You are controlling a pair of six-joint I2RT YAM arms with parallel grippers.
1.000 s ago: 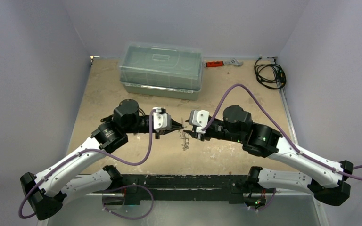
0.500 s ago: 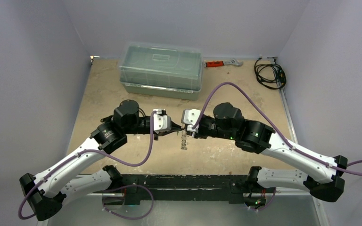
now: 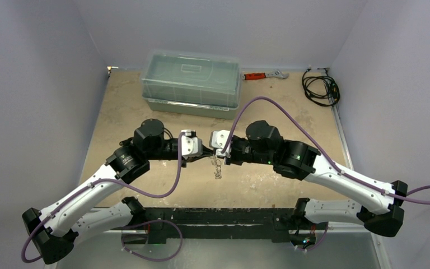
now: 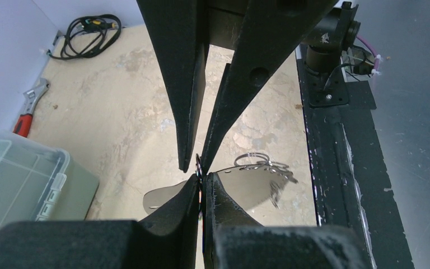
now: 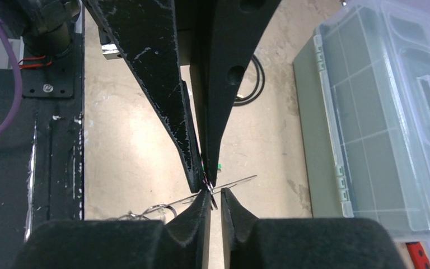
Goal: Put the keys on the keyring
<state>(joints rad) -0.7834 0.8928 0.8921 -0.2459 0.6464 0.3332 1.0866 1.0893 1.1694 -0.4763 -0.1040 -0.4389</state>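
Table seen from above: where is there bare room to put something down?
Bare table shows left of the plastic box by the left wall, between the box and the black cable coil, and in the near strip before the black rail. It is crowded mid-table, where the left hand and the right hand meet at the keyring.
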